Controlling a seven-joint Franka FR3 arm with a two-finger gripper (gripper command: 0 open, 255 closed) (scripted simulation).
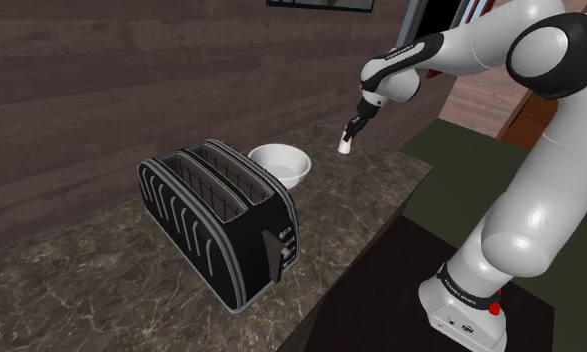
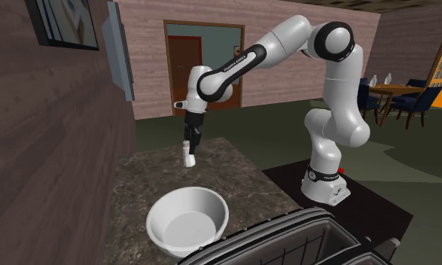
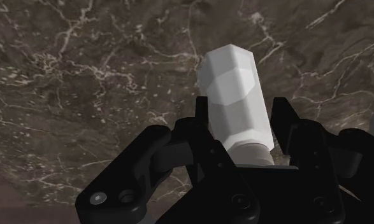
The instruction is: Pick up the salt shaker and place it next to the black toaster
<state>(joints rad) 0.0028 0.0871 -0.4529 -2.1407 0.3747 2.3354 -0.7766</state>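
Note:
The white, faceted salt shaker (image 3: pixel 232 83) sits clasped between my black fingers (image 3: pixel 202 119), its top end inside the hand. My gripper (image 1: pixel 350 133) is shut on it near the far end of the dark marble counter (image 1: pixel 81 290). The shaker (image 1: pixel 345 146) hangs at or just above the stone; I cannot tell whether it touches. In the second exterior view the gripper (image 2: pixel 190 141) points straight down with the shaker (image 2: pixel 188 156) under it. The black toaster (image 1: pixel 216 215) stands mid-counter, well toward the shoulder view's left of the shaker; its top edge (image 2: pixel 287 241) shows in the second exterior view.
A white bowl (image 1: pixel 279 163) rests on the counter between toaster and shaker, also seen as the bowl (image 2: pixel 187 220) in front of the gripper. A dark wood wall (image 1: pixel 131 80) runs along the counter's back. The robot stand (image 1: pixel 466 315) is beside the counter's edge.

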